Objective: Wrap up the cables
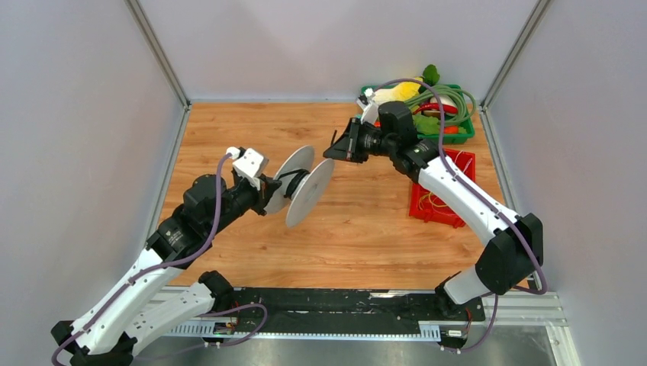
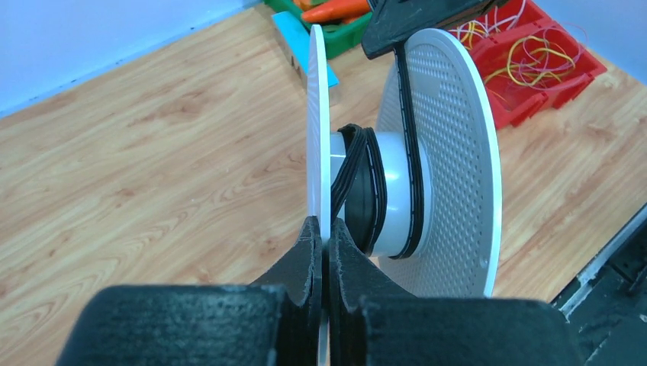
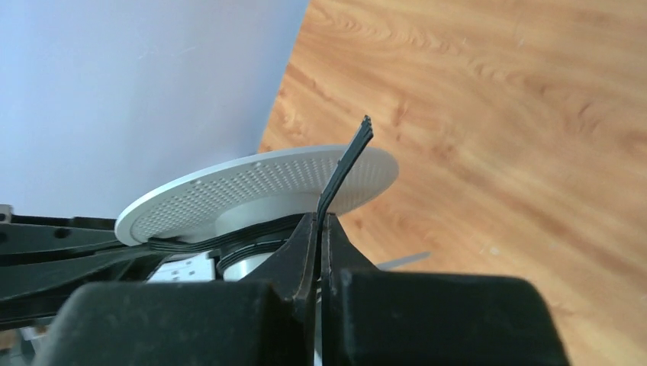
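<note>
White perforated spool (image 1: 309, 194) hangs above the wooden table (image 1: 366, 229), one flange pinched edge-on between the closed fingers of the left gripper (image 2: 323, 229), probably so that the hub stays free for winding. Just beyond those fingers the cable (image 2: 375, 191) lies in several turns round the hub; it is black, thin and ribbon-flat. The right gripper (image 3: 320, 223) clamps its tail, the loose end poking past the fingertips, likely for tension.

The cable (image 2: 413, 183) is black, the spool (image 2: 458, 152) white with a dotted flange, the table (image 2: 152, 175) tan wood-grain.
</note>
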`<state>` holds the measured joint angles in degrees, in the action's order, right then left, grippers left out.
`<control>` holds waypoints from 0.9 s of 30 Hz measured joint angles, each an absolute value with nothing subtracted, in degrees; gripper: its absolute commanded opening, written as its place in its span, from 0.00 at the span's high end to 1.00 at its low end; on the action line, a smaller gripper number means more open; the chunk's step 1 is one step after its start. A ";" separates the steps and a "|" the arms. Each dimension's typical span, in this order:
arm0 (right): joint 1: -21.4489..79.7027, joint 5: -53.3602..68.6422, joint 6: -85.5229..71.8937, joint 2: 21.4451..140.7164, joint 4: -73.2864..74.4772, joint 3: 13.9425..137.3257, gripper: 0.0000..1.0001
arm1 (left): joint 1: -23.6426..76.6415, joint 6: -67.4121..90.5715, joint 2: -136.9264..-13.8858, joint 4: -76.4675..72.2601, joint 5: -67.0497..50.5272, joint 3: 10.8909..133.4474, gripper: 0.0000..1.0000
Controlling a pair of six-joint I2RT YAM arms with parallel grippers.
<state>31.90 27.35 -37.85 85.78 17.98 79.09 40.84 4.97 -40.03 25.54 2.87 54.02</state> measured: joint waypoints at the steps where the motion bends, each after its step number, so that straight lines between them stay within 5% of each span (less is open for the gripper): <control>1: 31.29 28.67 -39.51 85.71 17.98 78.30 1.00 | 40.88 4.89 -39.79 25.34 2.48 53.41 1.00; 17: 22.26 41.95 -57.08 84.82 6.13 67.37 0.63 | 40.49 1.56 -42.22 27.99 -11.51 67.07 1.00; 22: 19.88 44.77 -57.65 84.79 3.84 67.33 0.59 | 40.27 2.68 -46.26 31.20 -10.24 70.11 1.00; 27: 16.29 46.30 -56.29 84.79 3.60 67.33 0.39 | 37.39 6.98 -52.42 37.19 -9.89 74.56 1.00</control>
<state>16.29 46.30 -56.29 84.79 3.60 67.33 37.39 6.98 -52.42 37.19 -9.89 74.56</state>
